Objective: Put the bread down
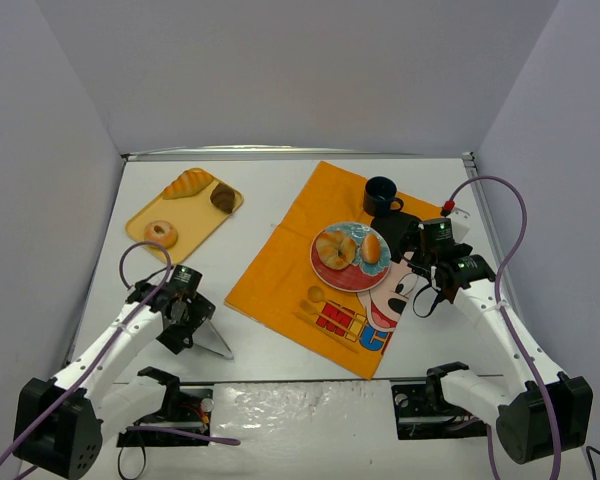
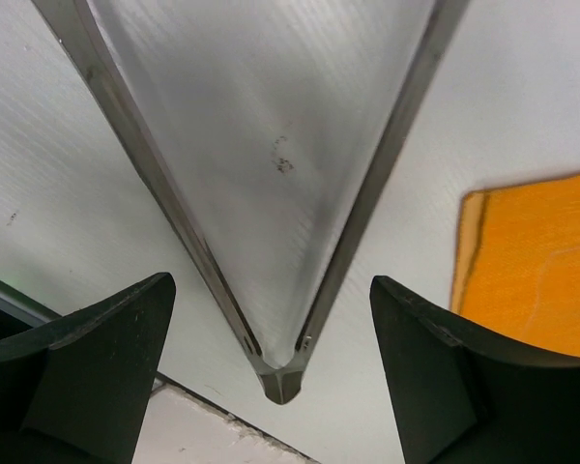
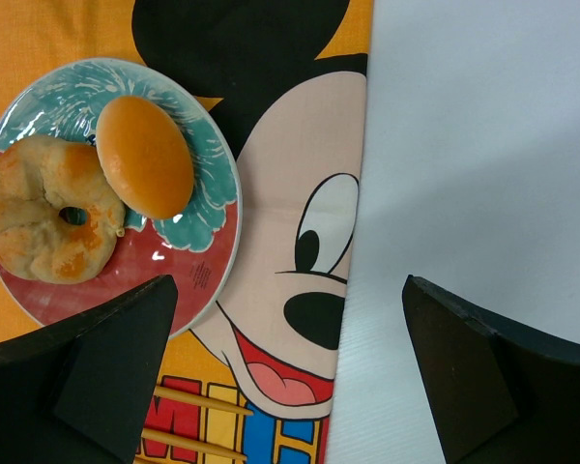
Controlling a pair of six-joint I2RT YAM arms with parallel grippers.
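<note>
Top view: bread is split across two spots. The plate [image 1: 352, 284] on the orange mat [image 1: 280, 270] carries a ring bread [image 1: 335, 248] and a bun [image 1: 371, 246], touching. The yellow tray [image 1: 195, 215], far left on the desk [image 1: 280, 180], has a croissant [image 1: 188, 184], a dark roll [image 1: 222, 197] and a doughnut [image 1: 161, 233]. The right claw [image 1: 422, 285] hangs just right of the plate, with the mug [image 1: 381, 195] close on its far side. The left claw [image 1: 185, 325] sits near-left, well apart from the tray.

Left wrist: claw spread wide, nothing gripped. A pair of metal tongs [image 2: 271, 174] lies on the desk directly under the gap, with the mat corner to its right.

Right wrist: claw spread wide, empty. The bun leans on the ring bread and lies short of the plate's right rim. Chopsticks [image 3: 198, 406] lie on the mat at the near edge.

Risks, my read:
- The plate is crowded. Another piece dropped there could shove the bun over the rim, since it rests on a slope and not flat.
- If the right arm swings far or left while low, it could clip the mug or the plate edge.
- If the left claw descends or closes here, it pinches the tongs, not bread. It needs to lift and travel to the tray first.
- The croissant and dark roll are nearly touching, so a wide approach may nudge both.
</note>
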